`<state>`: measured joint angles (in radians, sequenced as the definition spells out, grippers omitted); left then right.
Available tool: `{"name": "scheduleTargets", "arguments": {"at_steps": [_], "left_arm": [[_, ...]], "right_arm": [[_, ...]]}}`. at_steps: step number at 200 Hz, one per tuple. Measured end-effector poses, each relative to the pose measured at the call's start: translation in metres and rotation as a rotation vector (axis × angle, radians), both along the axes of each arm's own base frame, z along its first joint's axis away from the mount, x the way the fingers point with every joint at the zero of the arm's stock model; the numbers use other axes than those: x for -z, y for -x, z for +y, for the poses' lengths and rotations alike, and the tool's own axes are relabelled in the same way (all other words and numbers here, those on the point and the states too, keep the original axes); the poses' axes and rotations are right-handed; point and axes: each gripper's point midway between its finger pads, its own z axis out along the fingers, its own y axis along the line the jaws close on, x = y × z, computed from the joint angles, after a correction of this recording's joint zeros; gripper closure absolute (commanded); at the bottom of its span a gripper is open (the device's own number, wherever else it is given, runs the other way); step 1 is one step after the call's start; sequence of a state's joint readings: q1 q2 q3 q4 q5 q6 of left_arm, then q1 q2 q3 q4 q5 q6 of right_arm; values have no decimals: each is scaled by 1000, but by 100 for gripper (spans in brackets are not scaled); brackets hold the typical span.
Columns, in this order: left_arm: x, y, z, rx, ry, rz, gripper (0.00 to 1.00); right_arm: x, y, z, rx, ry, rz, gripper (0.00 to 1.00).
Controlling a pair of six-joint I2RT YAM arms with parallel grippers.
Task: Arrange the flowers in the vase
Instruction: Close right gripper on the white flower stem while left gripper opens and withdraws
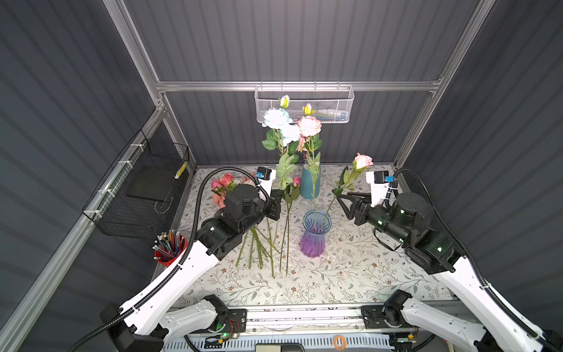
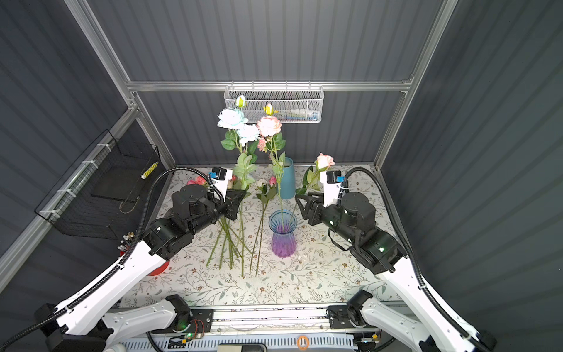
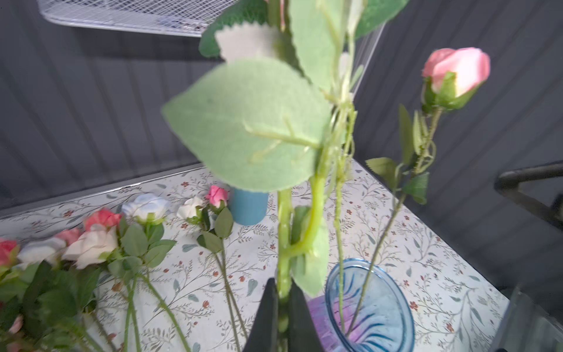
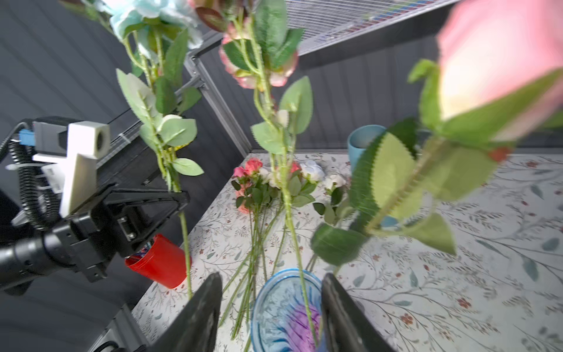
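Flowers are sitting in three places: a coral ruffled bloom [image 1: 309, 125] and a pink rose [image 1: 363, 161] are standing in the blue-and-purple glass vase [image 1: 312, 243], a loose bunch [image 3: 91, 240] is lying on the floral surface [image 1: 350, 274] behind the left arm, and a pale blue ruffled bloom [image 1: 277, 119] is being held up by the left tool [image 3: 281, 304], which is pinching its green stem partway down. That stem is running close to upright, with the blooms overhead and the cut end hanging below the tool. The vase mouth is lying just to its right, toward the right arm, so the coming move seems to be turning on carrying the cut end sideways over the rim. The right tool [image 4: 271, 277] is hovering beside the vase, jaws parted and gripping nothing. Whether the cut end is touching the surface is hard to tell, and the left arm is hiding part of the bunch.
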<state>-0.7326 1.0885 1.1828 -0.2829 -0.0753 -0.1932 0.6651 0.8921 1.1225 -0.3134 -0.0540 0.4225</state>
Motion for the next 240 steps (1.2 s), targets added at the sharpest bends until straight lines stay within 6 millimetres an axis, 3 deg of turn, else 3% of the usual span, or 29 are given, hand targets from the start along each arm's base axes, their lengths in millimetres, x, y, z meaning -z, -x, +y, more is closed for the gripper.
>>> {"name": "scheduleTargets", "arguments": {"at_steps": [63, 104, 135, 176, 222, 235, 240], "left_arm": [[-23, 16, -20, 129, 54, -46, 100], [-32, 24, -29, 188, 94, -57, 100], [-38, 25, -31, 197, 117, -70, 100], [-30, 26, -33, 206, 118, -59, 100], [-28, 27, -30, 199, 119, -62, 100], [-30, 28, -28, 191, 121, -66, 84], [-30, 28, -27, 188, 122, -68, 73]], "right_arm": [[-36, 21, 69, -222, -10, -54, 45], [-36, 7, 112, -282, -26, -25, 46], [-26, -10, 131, -273, -45, 27, 51], [-30, -21, 139, -246, -96, 42, 66], [-30, -29, 146, -236, -110, 44, 92], [-30, -30, 148, -237, -111, 43, 93], [-31, -30, 148, -239, -111, 40, 93]]}}
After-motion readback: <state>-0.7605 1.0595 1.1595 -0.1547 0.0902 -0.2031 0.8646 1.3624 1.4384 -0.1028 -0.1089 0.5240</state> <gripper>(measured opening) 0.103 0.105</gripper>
